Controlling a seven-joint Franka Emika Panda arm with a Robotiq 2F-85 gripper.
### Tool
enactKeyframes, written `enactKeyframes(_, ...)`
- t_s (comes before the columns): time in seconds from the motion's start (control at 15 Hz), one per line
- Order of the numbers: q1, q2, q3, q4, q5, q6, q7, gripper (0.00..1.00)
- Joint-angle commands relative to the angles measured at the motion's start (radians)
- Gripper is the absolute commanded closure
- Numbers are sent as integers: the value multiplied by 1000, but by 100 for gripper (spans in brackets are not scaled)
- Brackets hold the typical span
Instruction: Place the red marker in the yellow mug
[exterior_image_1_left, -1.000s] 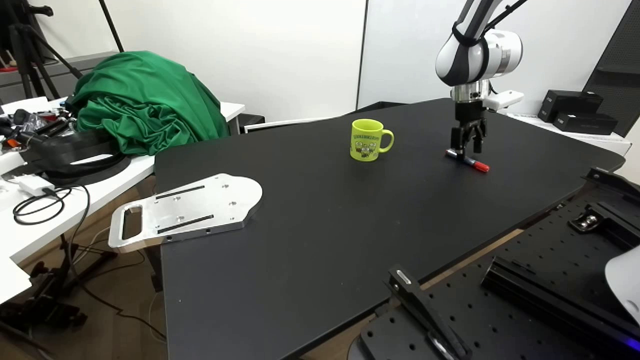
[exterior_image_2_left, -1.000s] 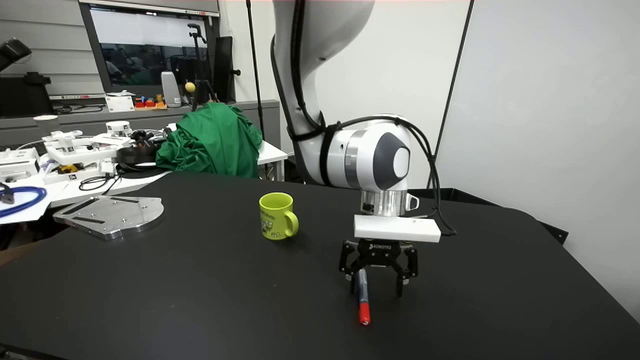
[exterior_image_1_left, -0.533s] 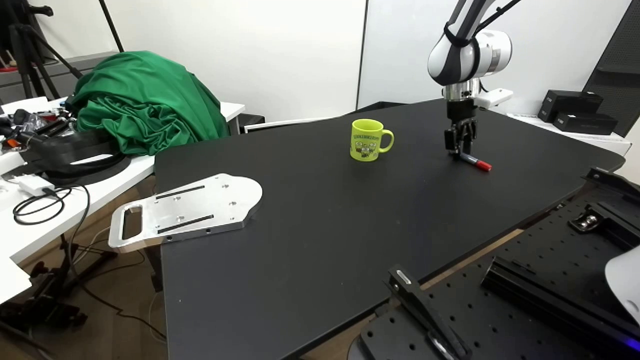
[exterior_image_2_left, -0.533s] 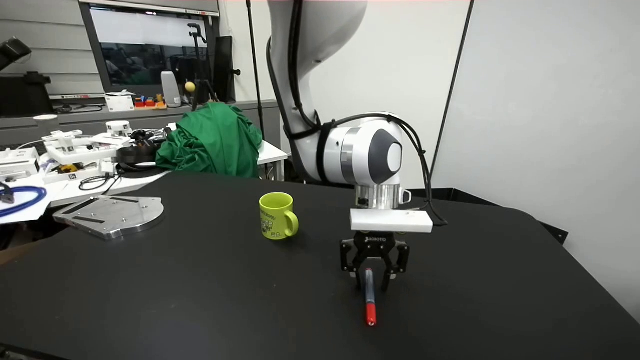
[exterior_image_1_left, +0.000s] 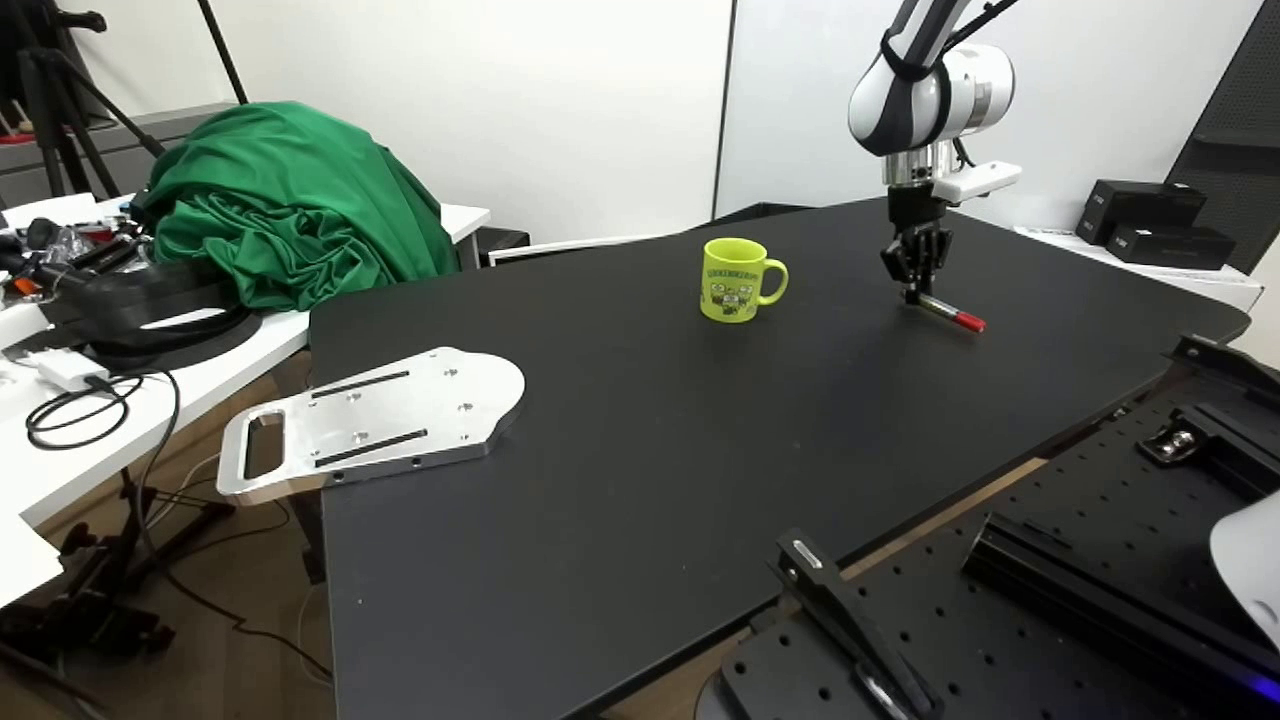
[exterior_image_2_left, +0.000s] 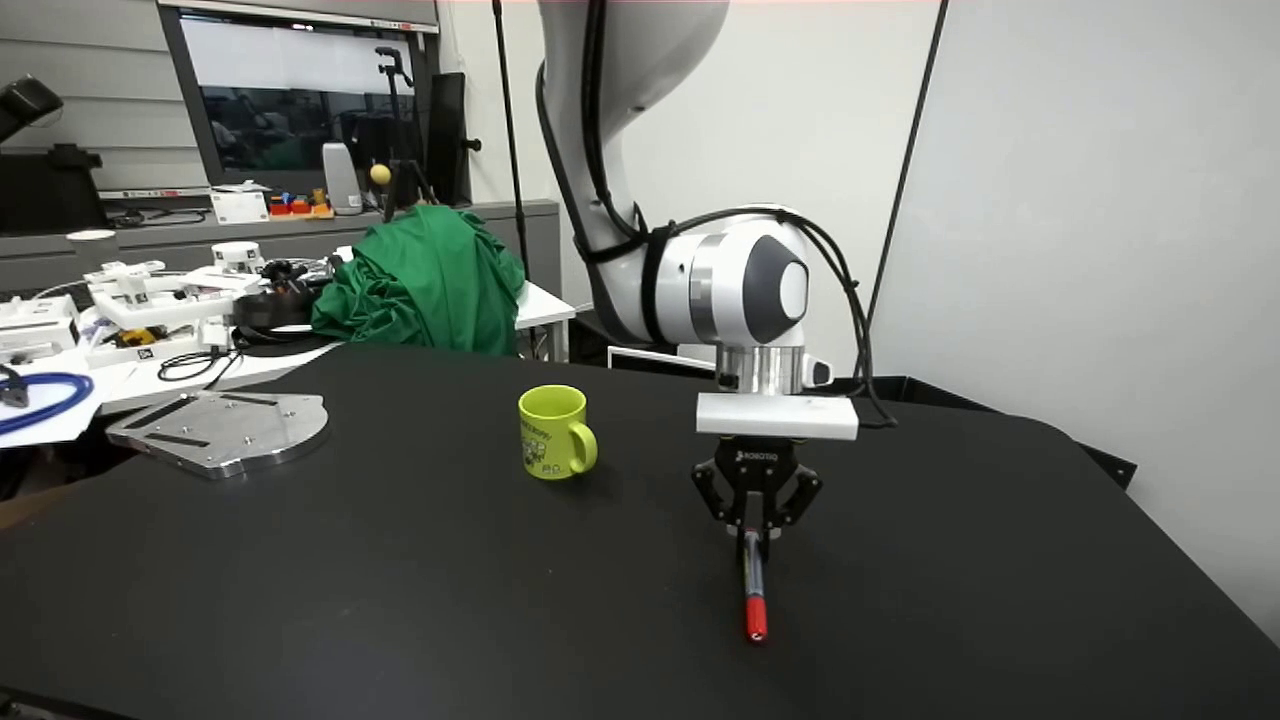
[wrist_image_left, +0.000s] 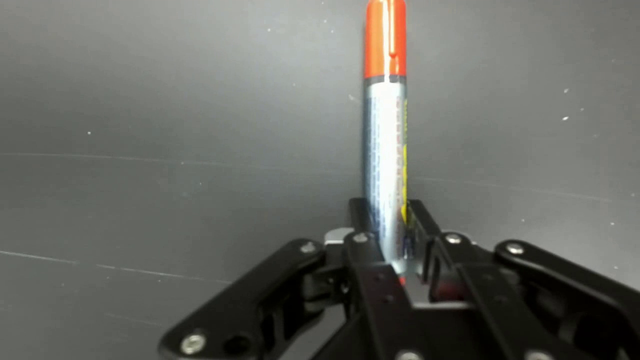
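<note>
The red marker, with its red cap (wrist_image_left: 385, 40) and pale printed barrel (wrist_image_left: 385, 140), runs up through the wrist view. Its rear part sits between the two fingers of my gripper (wrist_image_left: 386, 212), which is shut on it. In an exterior view the marker (exterior_image_2_left: 755, 610) points its cap toward the camera, low over the dark table, beneath the gripper (exterior_image_2_left: 754, 550). I cannot tell if any of it touches the tabletop. The yellow mug (exterior_image_1_left: 732, 285) stands upright, apart from the gripper; its handle (exterior_image_2_left: 583, 447) faces the gripper's side in both exterior views.
A silver metal plate (exterior_image_1_left: 375, 415) lies across the table's edge. A green cloth heap (exterior_image_1_left: 300, 205) sits on a cluttered white side table. Black rails (exterior_image_1_left: 860, 640) run along the near edge. A white wall (exterior_image_2_left: 1080, 250) rises behind the arm.
The gripper has shifted sideways over the marker, and its fingers have come together on the barrel. The mug has not moved.
</note>
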Motion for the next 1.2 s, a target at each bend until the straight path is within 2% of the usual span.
enactKeyframes(0.0, 1, -7, -15, 65, 34, -136, 97, 95)
enactKeyframes(0.6, -45, -19, -1, 300, 213, -555, 234, 95)
enactKeyframes(1.13, -103, 128, 44, 611, 478, -921, 424, 95)
